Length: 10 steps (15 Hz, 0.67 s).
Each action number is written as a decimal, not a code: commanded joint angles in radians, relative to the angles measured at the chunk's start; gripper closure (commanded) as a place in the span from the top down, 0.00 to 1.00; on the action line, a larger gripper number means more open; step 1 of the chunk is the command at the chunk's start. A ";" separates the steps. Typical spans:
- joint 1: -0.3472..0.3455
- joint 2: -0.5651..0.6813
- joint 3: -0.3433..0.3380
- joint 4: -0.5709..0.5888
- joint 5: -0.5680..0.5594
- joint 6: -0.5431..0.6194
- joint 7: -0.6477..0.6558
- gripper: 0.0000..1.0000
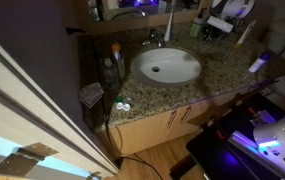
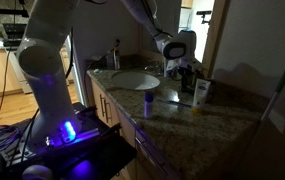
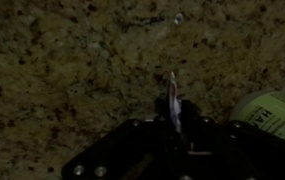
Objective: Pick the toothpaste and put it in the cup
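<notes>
A speckled granite counter holds the toothpaste, a white tube standing upright near the wall, just beside the gripper. In the wrist view the gripper's fingers look pressed together with a thin, pale strip between them. The small bottle stands apart from the tube, nearer the counter's front edge and beside the white sink basin, and a bottle stands at the basin's other side.
</notes>
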 commanded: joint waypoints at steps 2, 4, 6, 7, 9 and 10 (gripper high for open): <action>-0.027 -0.013 0.010 0.006 -0.011 -0.058 -0.021 0.00; -0.054 -0.072 0.017 -0.012 -0.011 -0.137 -0.075 0.01; -0.093 -0.142 0.022 -0.023 -0.007 -0.258 -0.159 0.01; -0.114 -0.174 0.022 -0.024 0.006 -0.317 -0.204 0.01; -0.158 -0.239 0.012 -0.008 0.028 -0.460 -0.296 0.01; -0.177 -0.265 0.006 0.005 0.043 -0.530 -0.340 0.01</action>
